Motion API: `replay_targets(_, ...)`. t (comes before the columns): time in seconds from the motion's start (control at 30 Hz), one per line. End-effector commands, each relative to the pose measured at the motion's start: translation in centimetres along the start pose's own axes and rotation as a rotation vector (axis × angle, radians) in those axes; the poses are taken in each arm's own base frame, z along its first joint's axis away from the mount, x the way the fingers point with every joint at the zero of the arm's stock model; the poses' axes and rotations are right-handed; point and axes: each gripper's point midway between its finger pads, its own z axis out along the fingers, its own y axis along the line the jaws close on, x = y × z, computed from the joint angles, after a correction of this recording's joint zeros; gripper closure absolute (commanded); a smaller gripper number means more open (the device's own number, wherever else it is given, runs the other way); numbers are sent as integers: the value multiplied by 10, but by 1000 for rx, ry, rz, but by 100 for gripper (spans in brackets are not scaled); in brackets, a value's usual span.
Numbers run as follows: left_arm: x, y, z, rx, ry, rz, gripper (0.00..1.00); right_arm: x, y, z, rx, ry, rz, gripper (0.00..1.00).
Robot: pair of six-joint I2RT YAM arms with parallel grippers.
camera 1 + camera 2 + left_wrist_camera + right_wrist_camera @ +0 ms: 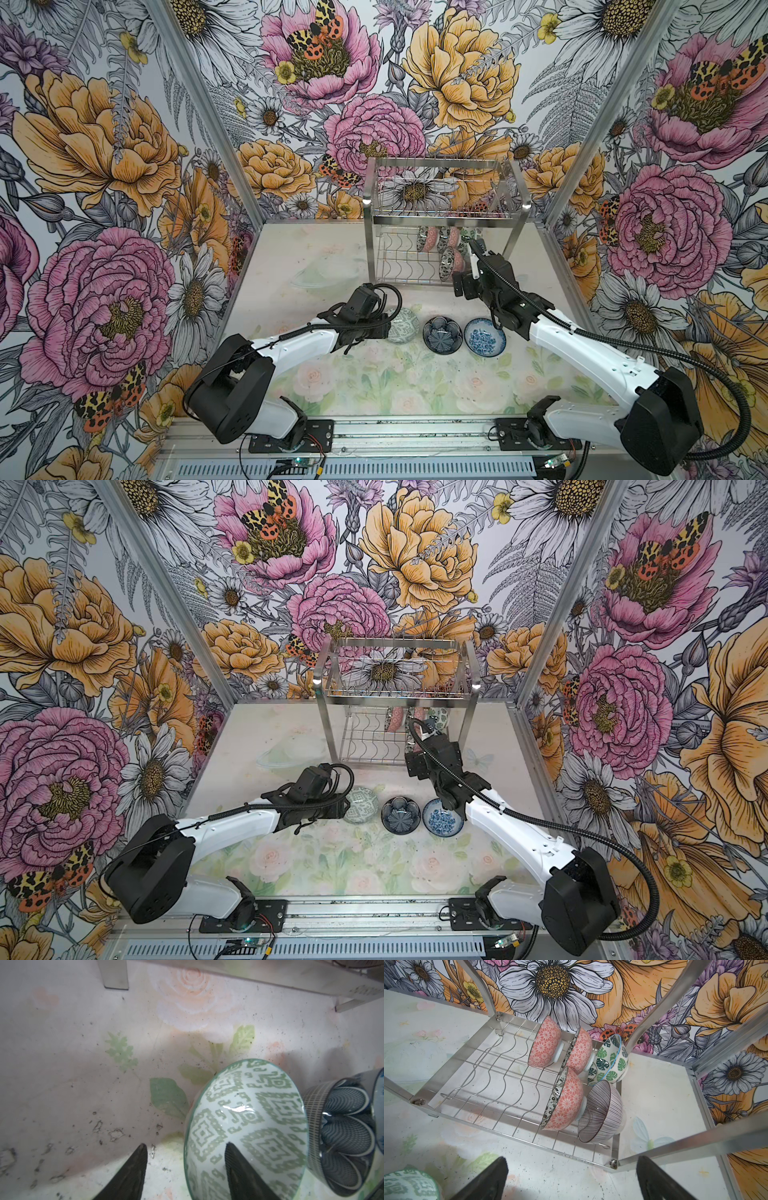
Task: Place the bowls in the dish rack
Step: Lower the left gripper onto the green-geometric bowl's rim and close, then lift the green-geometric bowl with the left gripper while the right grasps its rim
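Straddling the green bowl (249, 1115) rim, left gripper (186, 1145) jaws.

I see a table (374, 386) printed with pale roses and green leaves, dirty with dark specks. Toward its back left lies a faint pale-green bowl shape (324, 276). Flowered walls (104, 145) stand around three sides, and a metal rail (415, 432) runs along the front edge.

No text, label, brand or number could be read anywhere in the views. Only the dish rack (571, 1156) carried a faint stamped mark on the front bar of its lower shelf, the bar at the six o'clock side of the rack. It was too blurred to make out any letter.
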Motion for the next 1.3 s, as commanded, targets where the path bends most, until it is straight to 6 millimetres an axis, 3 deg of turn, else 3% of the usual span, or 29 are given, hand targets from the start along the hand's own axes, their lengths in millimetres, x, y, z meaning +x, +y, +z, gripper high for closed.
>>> replay_targets(0.0, -16, -17, 2, 59, -36, -3, 50, -15, 0, 0, -7, -26, 30, 2)
replay_targets(0.23, -18, -16, 4, 47, -30, -8, 83, -12, 0, 2, -4, -18, 31, 2)
replay_targets(0.37, -20, -14, -4, 27, -35, 1, 100, -14, -1, 1, -6, -24, 30, 2)
replay_targets(0.6, -35, -1, -45, -33, -104, 25, 100, -25, 4, -9, -48, -58, 41, 2)
replay_targets(0.77, -72, -12, -98, -13, -286, 39, 100, -38, 19, -24, -160, -90, 81, 0)
replay_targets(0.97, -120, -30, -148, -36, -518, 67, 100, -56, 58, -47, -281, -129, 95, 0)
replay_targets(1.13, -147, -51, -161, -19, -614, 99, 100, -74, 93, -66, -389, -155, 127, 0)
replay_targets(1.27, -161, -68, -162, -2, -644, 126, 100, -76, 115, -66, -435, -140, 150, 0)
